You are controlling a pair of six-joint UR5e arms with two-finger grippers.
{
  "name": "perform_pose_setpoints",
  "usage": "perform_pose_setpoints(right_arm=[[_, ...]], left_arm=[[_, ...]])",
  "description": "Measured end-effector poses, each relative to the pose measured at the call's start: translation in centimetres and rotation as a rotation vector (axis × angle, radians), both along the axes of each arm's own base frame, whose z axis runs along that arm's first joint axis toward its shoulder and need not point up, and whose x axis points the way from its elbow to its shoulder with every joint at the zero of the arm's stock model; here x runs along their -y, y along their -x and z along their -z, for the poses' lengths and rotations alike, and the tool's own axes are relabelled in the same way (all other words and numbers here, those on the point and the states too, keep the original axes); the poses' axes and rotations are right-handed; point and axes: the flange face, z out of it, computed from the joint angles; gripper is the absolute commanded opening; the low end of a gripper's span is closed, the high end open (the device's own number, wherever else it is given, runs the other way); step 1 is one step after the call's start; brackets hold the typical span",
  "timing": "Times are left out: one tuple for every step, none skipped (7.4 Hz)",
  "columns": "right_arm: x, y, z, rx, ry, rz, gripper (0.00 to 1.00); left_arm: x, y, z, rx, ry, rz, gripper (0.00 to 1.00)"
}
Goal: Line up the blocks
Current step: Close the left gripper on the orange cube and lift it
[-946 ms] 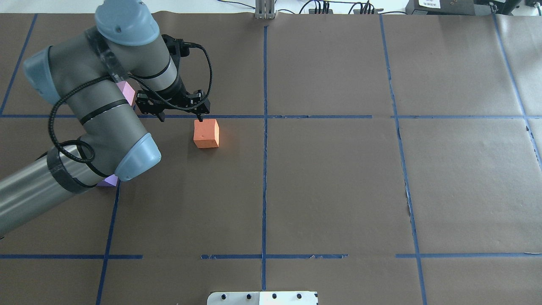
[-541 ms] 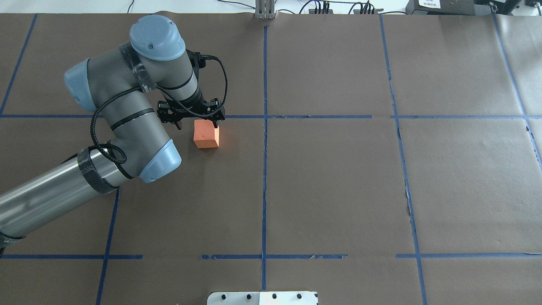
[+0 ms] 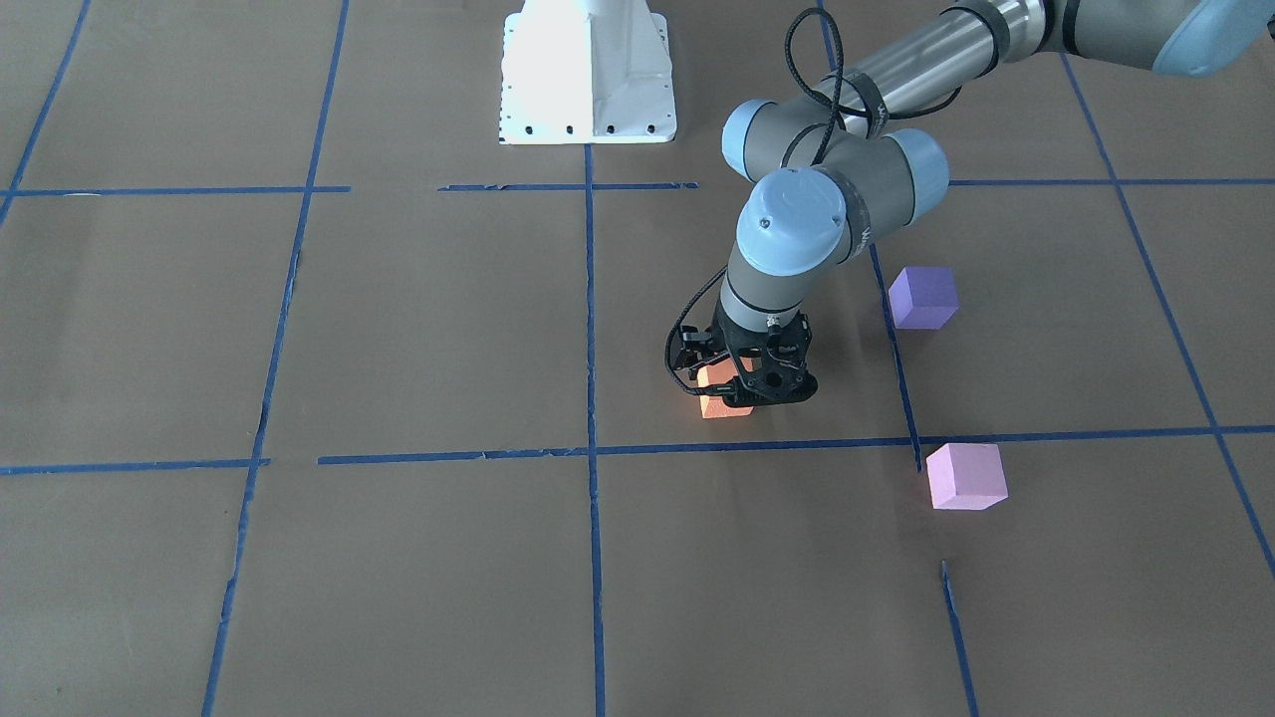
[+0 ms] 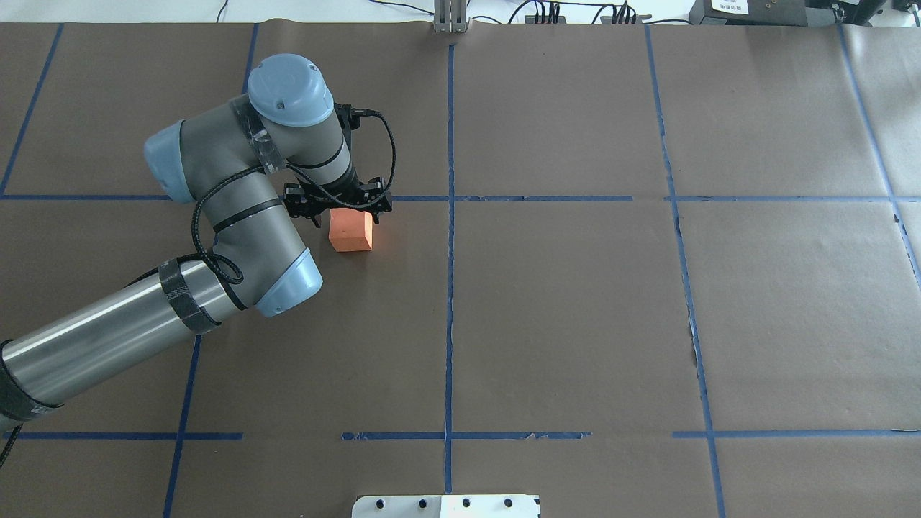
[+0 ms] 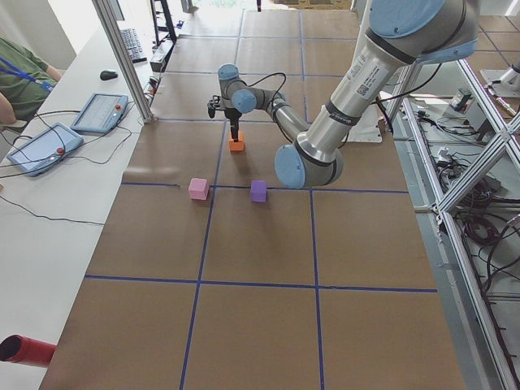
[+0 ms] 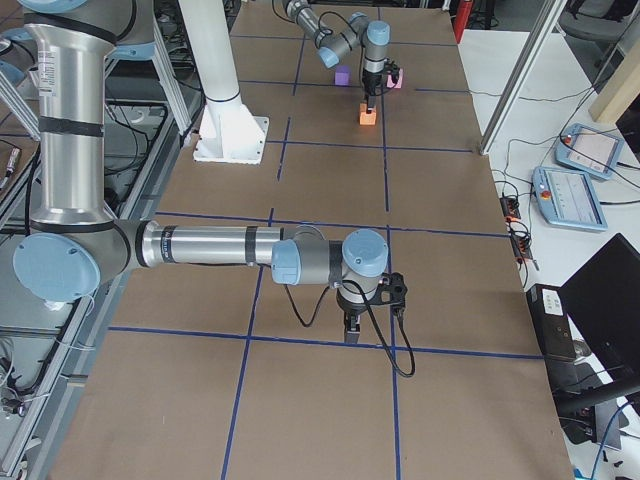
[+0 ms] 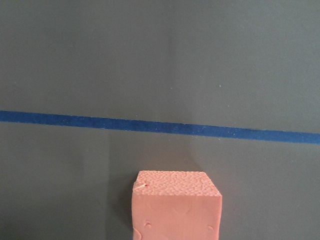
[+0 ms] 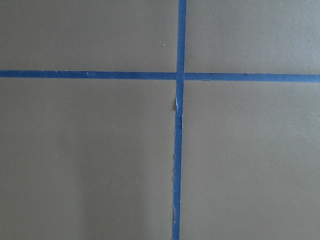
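Note:
The orange block (image 4: 350, 234) sits on the brown paper just below a blue tape line, and also shows in the front view (image 3: 717, 404) and low in the left wrist view (image 7: 176, 205). My left gripper (image 4: 344, 214) is open and points down over the block's far part, one finger on each side. The violet block (image 3: 922, 297) and the pink block (image 3: 964, 476) lie apart from it; in the overhead view my left arm hides both. My right gripper (image 6: 350, 328) hangs low over a tape crossing far from the blocks; I cannot tell if it is open or shut.
The white robot base (image 3: 588, 75) stands at the table's near edge. Blue tape lines (image 4: 450, 216) split the brown paper into squares. Teach pendants (image 5: 97, 112) and cables lie on the white strip beyond the table's far edge.
My left arm has swung to the right. The open gripper has moved from beside the orange block's far left corner to straddle it. The block has not moved.

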Motion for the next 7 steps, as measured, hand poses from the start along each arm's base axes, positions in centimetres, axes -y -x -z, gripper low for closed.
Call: perform_pose_setpoints(right_arm=[[0.0, 0.0, 0.0, 0.000, 0.000, 0.000, 1.00], [0.0, 0.0, 0.0, 0.000, 0.000, 0.001, 1.00], [0.0, 0.0, 0.0, 0.000, 0.000, 0.001, 1.00], [0.0, 0.0, 0.0, 0.000, 0.000, 0.001, 1.00], [0.0, 0.0, 0.0, 0.000, 0.000, 0.001, 1.00], [0.0, 0.0, 0.0, 0.000, 0.000, 0.001, 1.00], [0.0, 0.0, 0.0, 0.000, 0.000, 0.001, 1.00]], left_arm=[[-0.3, -0.7, -0.5, 0.008, -0.008, 0.000, 1.00], [-0.5, -1.3, -1.0, 0.010, -0.015, -0.002, 1.00], [-0.5, -1.7, -1.4, 0.007, -0.021, -0.002, 1.00], [-0.5, -1.9, -1.5, 0.004, -0.020, 0.005, 1.00], [-0.4, -2.0, -1.5, 0.000, -0.018, 0.015, 0.85], [-0.4, -2.0, -1.5, 0.000, -0.018, 0.025, 0.57], [-0.3, -2.0, -1.5, 0.000, -0.019, 0.032, 0.31]])
